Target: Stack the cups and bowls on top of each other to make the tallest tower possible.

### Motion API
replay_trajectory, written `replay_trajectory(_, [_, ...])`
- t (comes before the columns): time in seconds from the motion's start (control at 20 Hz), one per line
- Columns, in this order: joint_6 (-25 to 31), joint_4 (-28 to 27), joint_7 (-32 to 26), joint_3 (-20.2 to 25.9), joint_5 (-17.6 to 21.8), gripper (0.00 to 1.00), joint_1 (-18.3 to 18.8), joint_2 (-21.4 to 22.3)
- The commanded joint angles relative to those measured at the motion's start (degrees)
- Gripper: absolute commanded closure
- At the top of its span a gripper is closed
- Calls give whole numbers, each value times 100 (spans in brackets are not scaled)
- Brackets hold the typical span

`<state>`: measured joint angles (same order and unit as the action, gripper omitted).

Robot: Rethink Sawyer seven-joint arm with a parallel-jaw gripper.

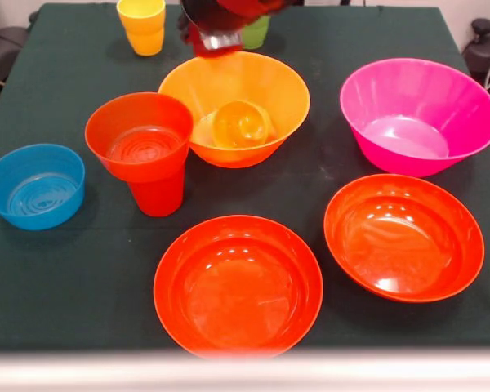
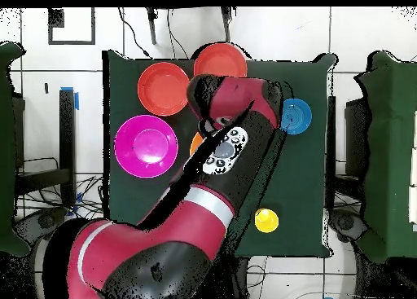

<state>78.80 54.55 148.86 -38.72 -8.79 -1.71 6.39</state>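
A small red-orange bowl [image 1: 139, 135] sits on a red-orange cup [image 1: 158, 194], forming a short tower left of centre. The large orange bowl [image 1: 265, 86] holds a small cup [image 1: 241, 122]. My gripper [image 1: 220, 37] hangs at the top edge, just behind the orange bowl's far rim; its tips are not clear. A yellow cup [image 1: 140, 12] stands at the back, and it also shows in the overhead view [image 2: 266, 221]. A green cup [image 1: 257, 33] peeks out behind the gripper. The arm [image 2: 220, 145] covers the table's middle in the overhead view.
The magenta bowl [image 1: 419, 114] [image 2: 146, 145] stands at the right. Two wide red-orange bowls [image 1: 238, 284] [image 1: 404, 237] sit near the front edge; they also show in the overhead view [image 2: 161, 88] [image 2: 220, 61]. The small blue bowl [image 1: 34, 185] [image 2: 295, 116] sits at the left.
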Motion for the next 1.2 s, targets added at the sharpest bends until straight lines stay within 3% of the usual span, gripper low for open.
replay_trajectory(0.05, [-579,1295,-1459,1141,70,100,456,822])
replay_trajectory(0.3, [-979,1545,-1529,1369,249,100,847,1000])
replay_trajectory(0.45, [-841,1343,-1415,1262,566,100,776,973])
replay_trajectory(0.6, [-893,1367,-1001,1338,514,100,730,902])
replay_trajectory(0.85, [-955,1479,-857,1661,284,100,910,936])
replay_trajectory(1.05, [-617,1137,-856,1614,467,100,990,801])
replay_trajectory(1.2, [-171,593,-546,1341,701,100,855,473])
